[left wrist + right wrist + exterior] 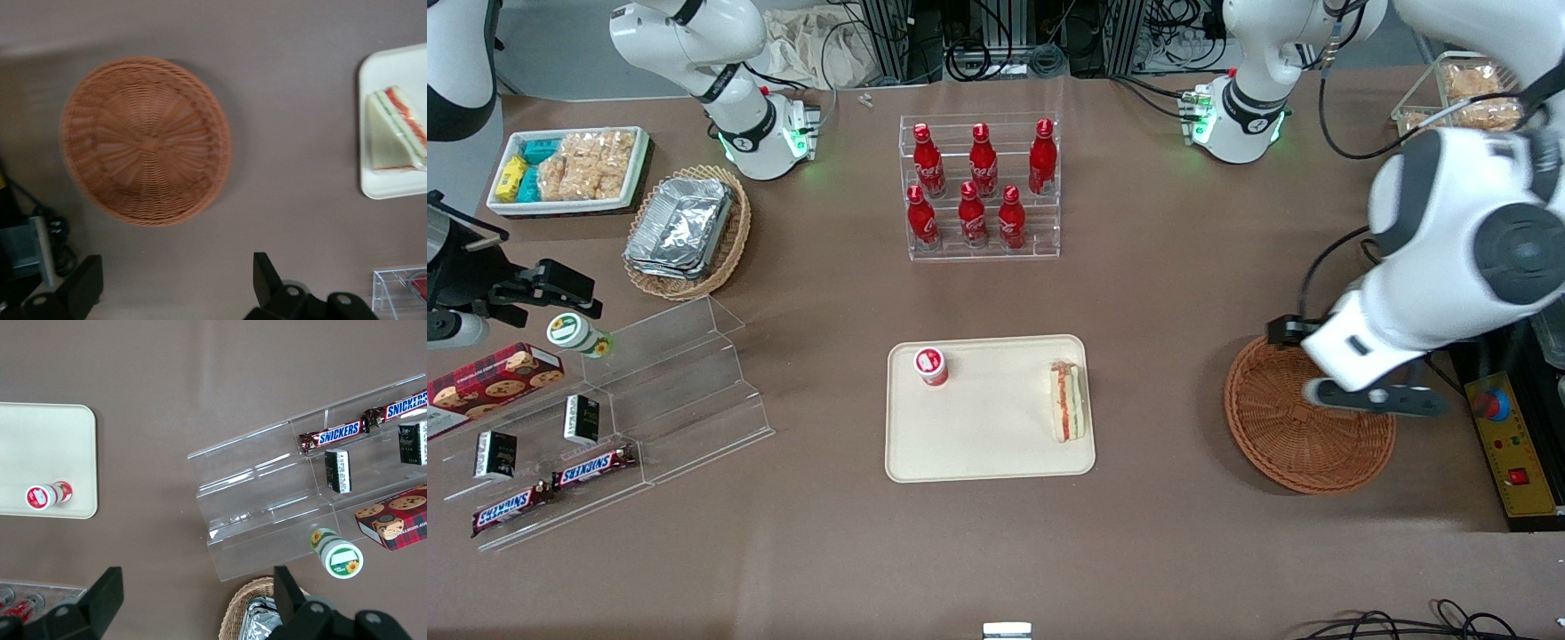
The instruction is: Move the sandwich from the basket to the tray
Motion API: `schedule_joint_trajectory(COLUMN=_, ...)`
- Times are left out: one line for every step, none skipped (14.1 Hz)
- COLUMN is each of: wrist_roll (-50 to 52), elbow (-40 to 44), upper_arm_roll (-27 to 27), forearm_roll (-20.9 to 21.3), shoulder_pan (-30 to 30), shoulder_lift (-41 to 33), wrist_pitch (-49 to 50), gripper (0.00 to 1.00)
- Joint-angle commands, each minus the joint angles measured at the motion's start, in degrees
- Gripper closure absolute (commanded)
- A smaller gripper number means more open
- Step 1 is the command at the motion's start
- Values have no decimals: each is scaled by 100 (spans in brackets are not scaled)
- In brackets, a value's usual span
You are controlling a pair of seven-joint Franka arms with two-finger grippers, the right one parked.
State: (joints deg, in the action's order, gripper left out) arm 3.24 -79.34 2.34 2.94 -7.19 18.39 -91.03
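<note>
The sandwich [1067,402] lies on the cream tray [987,449], at the tray's edge toward the working arm's end of the table. It also shows in the left wrist view, sandwich [397,133] on the tray [373,180]. The reddish-brown wicker basket [1303,436] sits empty beside the tray, and the basket [147,140] shows a bare woven bottom. My left gripper [1374,400] hangs above the basket's rim on the side away from the front camera. The gripper [175,267] is open, with nothing between its fingers.
A small red-capped bottle [930,365] stands on the tray. A rack of red cola bottles [983,187] stands farther from the front camera. A yellow control box [1507,444] lies beside the basket. A clear stepped shelf [649,400] with snacks and a tan foil-tray basket [685,231] lie toward the parked arm's end.
</note>
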Motion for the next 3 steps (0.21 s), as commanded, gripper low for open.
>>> schedule_joint_trajectory(wrist_roll=-175, elbow=-126, upper_arm_roll=74, forearm_roll=5, shoulder_pan=472, shoulder_lift=-222, wrist_pitch=138, gripper=0)
schedule_joint_trajectory(wrist_roll=-166, elbow=-100, upper_arm_roll=65, forearm_roll=31, shoulder_pan=481, shoulder_lift=-222, wrist_pitch=147, gripper=0)
schedule_joint_trajectory(wrist_roll=-148, elbow=-100, upper_arm_roll=56, forearm_roll=75, shoulder_pan=481, shoulder_lift=-230, wrist_pitch=147, gripper=0)
